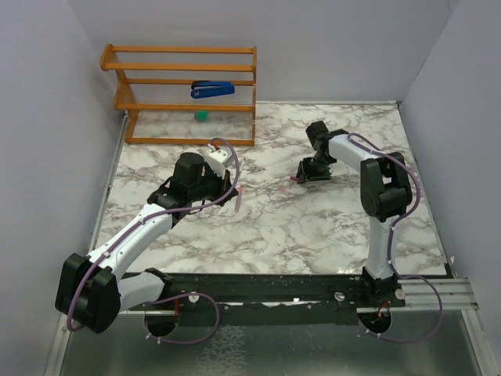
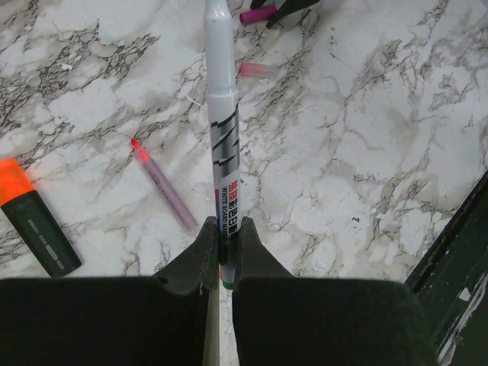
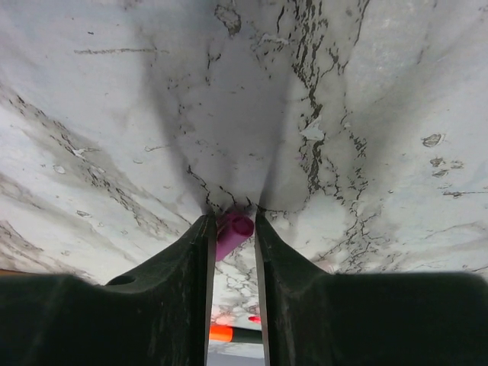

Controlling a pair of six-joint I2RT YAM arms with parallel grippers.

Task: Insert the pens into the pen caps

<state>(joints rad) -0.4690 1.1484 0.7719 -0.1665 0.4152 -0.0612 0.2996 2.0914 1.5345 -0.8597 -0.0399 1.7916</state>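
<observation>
The left tool (image 2: 221,248) is clamped on the tail of a white pen (image 2: 222,145), a light, stiff, slick barrel, best gripped mid-body. The right tool (image 3: 232,229), just right of the tabletop's middle, pinches a tiny purple cap (image 3: 231,233), closed end best.

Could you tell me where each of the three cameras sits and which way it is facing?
Top external: above and behind the bases, looking down on the marble table, both arms and the wooden rack.
Left wrist: looks along its fingers, shut on a white pen, toward the table.
Right wrist: fingers around a purple cap near the table.
Shared: the purple cap shows in both wrist views.
</observation>
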